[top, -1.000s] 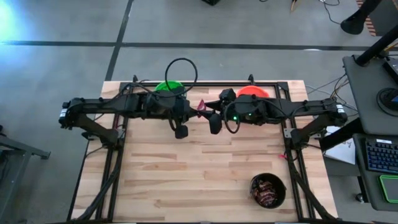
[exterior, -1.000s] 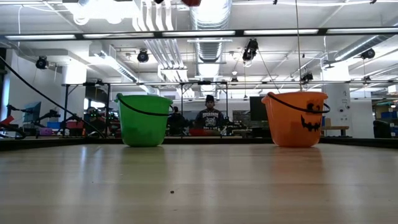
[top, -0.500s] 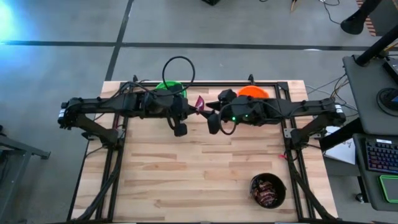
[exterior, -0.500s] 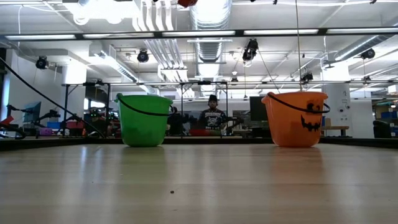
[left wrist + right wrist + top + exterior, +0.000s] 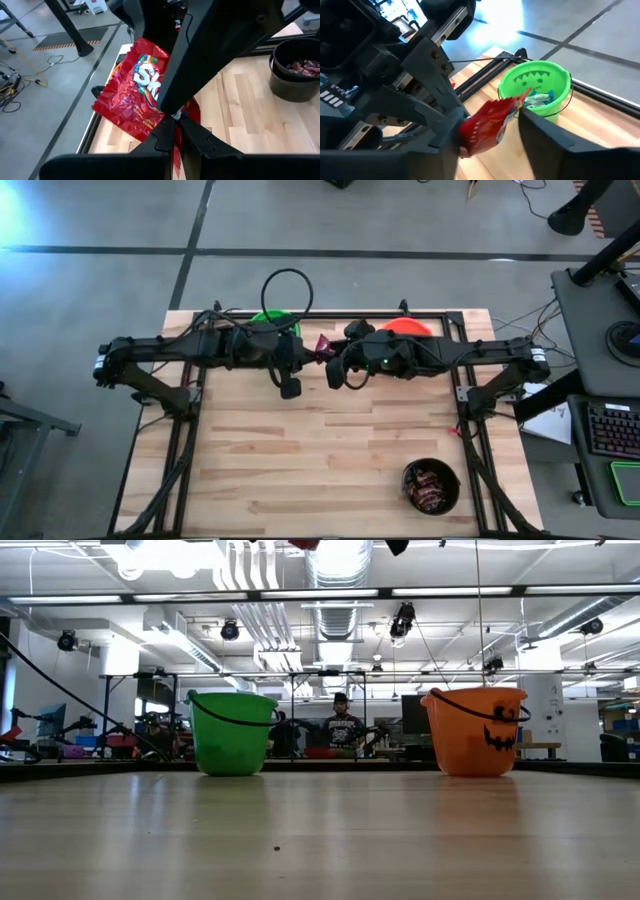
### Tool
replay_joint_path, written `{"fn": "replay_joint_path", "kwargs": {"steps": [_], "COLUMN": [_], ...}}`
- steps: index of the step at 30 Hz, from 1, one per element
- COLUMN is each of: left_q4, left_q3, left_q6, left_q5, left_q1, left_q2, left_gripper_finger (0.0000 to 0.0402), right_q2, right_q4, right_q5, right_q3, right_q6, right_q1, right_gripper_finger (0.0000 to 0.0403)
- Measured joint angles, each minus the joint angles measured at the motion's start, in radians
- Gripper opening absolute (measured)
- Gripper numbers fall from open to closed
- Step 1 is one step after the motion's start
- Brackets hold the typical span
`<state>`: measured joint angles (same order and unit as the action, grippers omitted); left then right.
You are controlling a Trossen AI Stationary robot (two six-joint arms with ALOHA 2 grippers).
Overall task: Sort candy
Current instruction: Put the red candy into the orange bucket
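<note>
A red candy packet [image 5: 135, 97] is pinched in the closed left gripper [image 5: 172, 131], held up beside the green bucket [image 5: 536, 90]. The right gripper [image 5: 487, 130] is spread around the packet, not yet clamped.

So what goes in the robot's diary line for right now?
left hand: shut on red packet | right hand: open around it | green bucket: nearby

A flat red packet [image 5: 136, 95], crinkled, with white lettering, hangs in the air at the high view's upper centre; more candy [image 5: 538, 98], light-blue-and-white, lies heaped in green; dark wrapped pieces [image 5: 430, 487] fill the lower right.
</note>
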<state>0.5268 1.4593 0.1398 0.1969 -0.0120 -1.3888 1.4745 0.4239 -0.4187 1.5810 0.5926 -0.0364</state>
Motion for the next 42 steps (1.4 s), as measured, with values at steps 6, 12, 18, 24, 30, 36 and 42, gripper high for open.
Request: {"fn": "replay_joint_path", "kwargs": {"steps": [6,12,18,24,30,36,42], "left_q4": [0.016,0.016,0.015,0.067,0.208,0.291,0.365], "left_q3": [0.000,0.000,0.000,0.002,0.002,0.002,0.002], "left_q6": [0.006,0.016,0.037,0.035,0.004,0.001,0.001], "left_q5": [0.000,0.007,0.107,0.169,0.241,0.243,0.243], "left_q1": [0.000,-0.002,-0.002,-0.005,-0.006,-0.005,-0.005], "left_q2": [0.000,0.000,0.008,0.042,0.074,0.102,0.114], "left_gripper_finger": [0.0000,0.0000,0.0000,0.0007,0.0034,0.0046,0.0047], "right_q2": [-0.004,-0.008,-0.014,-0.037,-0.062,-0.096,-0.117], "right_q4": [0.007,0.011,0.013,0.083,0.326,0.567,0.765], "right_q5": [0.006,0.003,-0.005,-0.038,-0.185,-0.188,-0.187], "right_q3": [0.000,0.000,0.000,0.004,0.034,0.034,0.034], "right_q6": [-0.020,-0.028,-0.042,-0.058,-0.044,0.008,0.024], "right_q1": [0.000,0.000,0.001,0.000,0.010,0.085,0.192], "right_gripper_finger": [0.0033,0.0023,0.0020,0.0019,0.0019,0.0019,0.0019]}}
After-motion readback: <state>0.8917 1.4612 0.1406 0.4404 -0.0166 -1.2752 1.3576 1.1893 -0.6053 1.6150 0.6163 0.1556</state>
